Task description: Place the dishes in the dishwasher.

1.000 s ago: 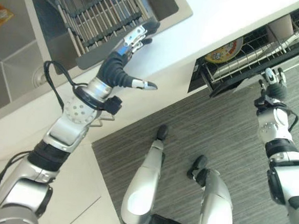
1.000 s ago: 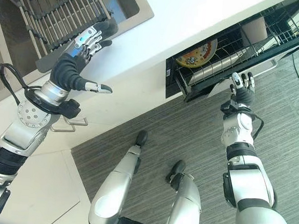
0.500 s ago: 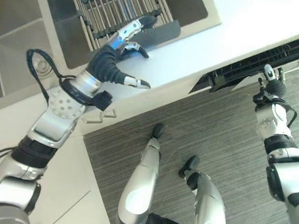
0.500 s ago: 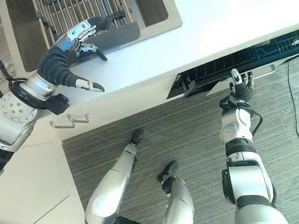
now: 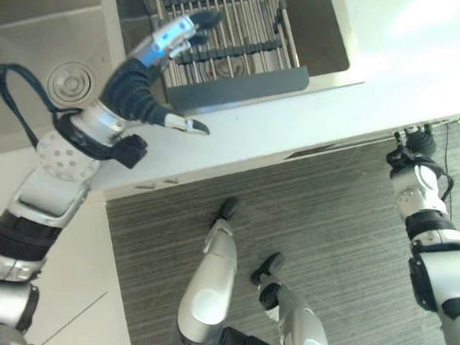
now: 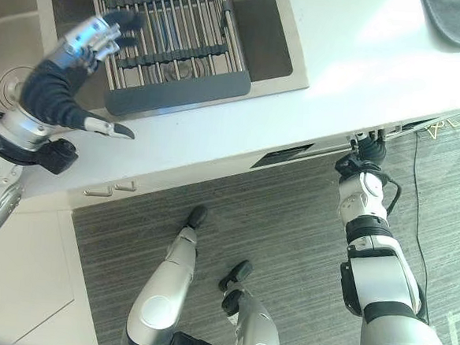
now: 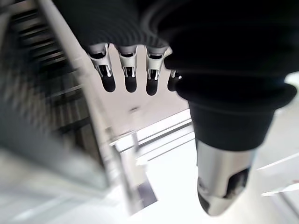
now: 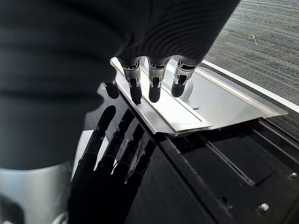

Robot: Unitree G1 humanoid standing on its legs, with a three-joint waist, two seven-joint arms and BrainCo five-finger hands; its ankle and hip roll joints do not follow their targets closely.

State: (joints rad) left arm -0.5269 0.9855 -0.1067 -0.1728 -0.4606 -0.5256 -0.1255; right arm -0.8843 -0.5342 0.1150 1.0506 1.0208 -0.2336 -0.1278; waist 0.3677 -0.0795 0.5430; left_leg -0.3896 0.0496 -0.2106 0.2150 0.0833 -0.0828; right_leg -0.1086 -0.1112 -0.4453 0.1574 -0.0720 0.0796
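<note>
Two hands work along the white counter [image 6: 340, 62]: the right hand [image 8: 149, 81] lies with straight fingers on the dishwasher [image 6: 282, 156] front, nearly closed beneath the counter edge — the left hand [image 5: 155, 53], fingers spread and empty, hangs above the sink rack [image 6: 172, 38].

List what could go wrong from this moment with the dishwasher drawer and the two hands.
1. The right hand has straight fingers against the silver metal handle of the black dishwasher drawer, which looks almost shut; they might get pinched under the white countertop.
2. The left hand hovers open over the grey ribbed dish rack in the steel sink; it could knock the rack.
</note>
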